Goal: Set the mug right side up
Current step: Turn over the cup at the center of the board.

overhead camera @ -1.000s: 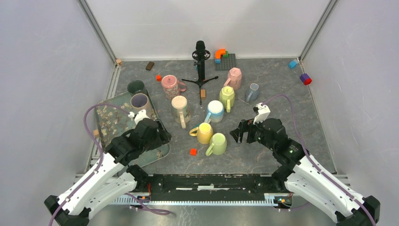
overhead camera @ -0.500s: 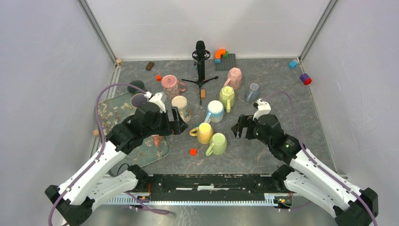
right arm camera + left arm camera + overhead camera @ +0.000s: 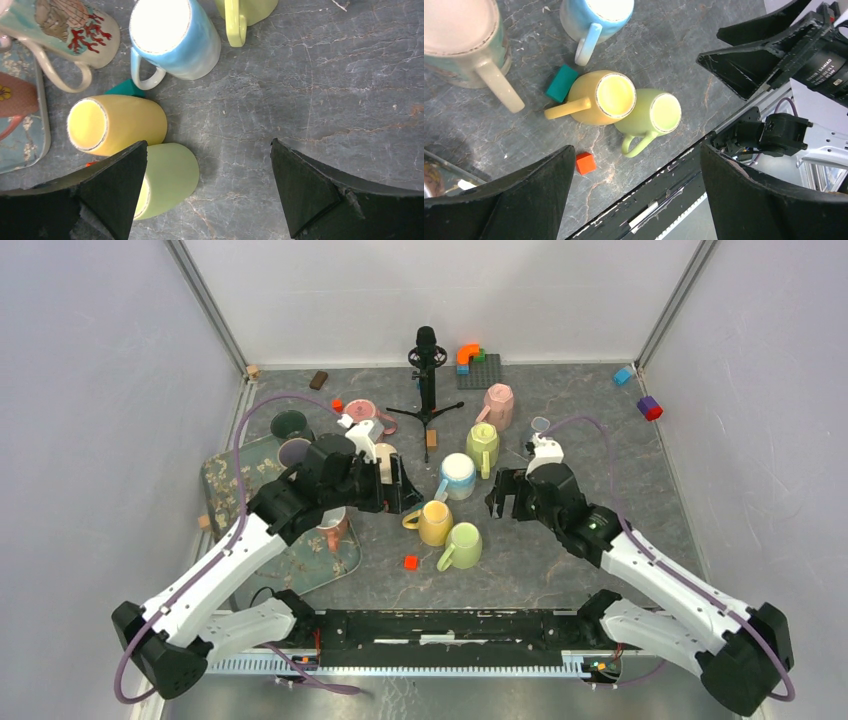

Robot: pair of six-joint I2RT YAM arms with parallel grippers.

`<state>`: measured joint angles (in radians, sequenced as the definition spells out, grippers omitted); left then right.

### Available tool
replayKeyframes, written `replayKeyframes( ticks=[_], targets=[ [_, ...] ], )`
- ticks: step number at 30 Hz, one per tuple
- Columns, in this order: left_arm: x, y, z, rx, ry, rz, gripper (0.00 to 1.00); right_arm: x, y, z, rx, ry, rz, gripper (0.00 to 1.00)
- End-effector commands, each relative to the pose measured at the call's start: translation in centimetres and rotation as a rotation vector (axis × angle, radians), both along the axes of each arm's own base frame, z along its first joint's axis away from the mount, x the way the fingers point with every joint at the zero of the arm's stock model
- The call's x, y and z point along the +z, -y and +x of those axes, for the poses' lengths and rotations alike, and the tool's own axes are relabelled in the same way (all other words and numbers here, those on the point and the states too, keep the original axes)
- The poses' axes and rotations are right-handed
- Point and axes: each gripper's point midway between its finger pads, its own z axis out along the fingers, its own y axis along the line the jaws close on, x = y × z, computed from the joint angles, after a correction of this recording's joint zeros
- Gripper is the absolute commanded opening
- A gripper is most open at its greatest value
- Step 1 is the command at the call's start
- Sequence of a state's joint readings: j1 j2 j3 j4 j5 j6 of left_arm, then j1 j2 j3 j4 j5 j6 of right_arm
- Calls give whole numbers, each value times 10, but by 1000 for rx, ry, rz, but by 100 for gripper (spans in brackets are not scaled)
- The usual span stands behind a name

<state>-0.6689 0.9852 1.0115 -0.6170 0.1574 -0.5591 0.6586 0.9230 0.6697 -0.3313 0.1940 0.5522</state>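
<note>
L gripper [image 3: 404, 491] now nearer yellow mug [image 3: 436, 523]

"DAMIAO" in white letters on the right arm's black motor housing [image 3: 821, 70]; nothing else legible

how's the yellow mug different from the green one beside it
The yellow mug has a deeper colour and sits farther back; the green mug is paler and nearer the front. The yellow mug's handle points left, while the green mug's points front-left. Both stand on end, close side by side.
</note>
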Motion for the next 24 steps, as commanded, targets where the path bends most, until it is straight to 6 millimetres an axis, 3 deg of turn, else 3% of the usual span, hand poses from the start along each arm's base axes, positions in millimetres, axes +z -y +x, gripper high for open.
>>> replayKeyframes(
  ticks=[1, 5, 14, 24],
  targets=[
    [21, 17, 11, -84, 68, -23, 100, 26, -9, 29, -35, 79, -11, 98],
    [23, 21, 14, -91, 66, -27, 100, 30, -12, 56, -73, 92, -95, 97],
    [25, 20, 12, -85, 56, -22, 100, 10, -21, 113, -72, 20, -188, 88],
    [30, 11, 3, -69, 47, -30, 100, -25, -25, 141, -70, -51, -230, 77]
  ],
)
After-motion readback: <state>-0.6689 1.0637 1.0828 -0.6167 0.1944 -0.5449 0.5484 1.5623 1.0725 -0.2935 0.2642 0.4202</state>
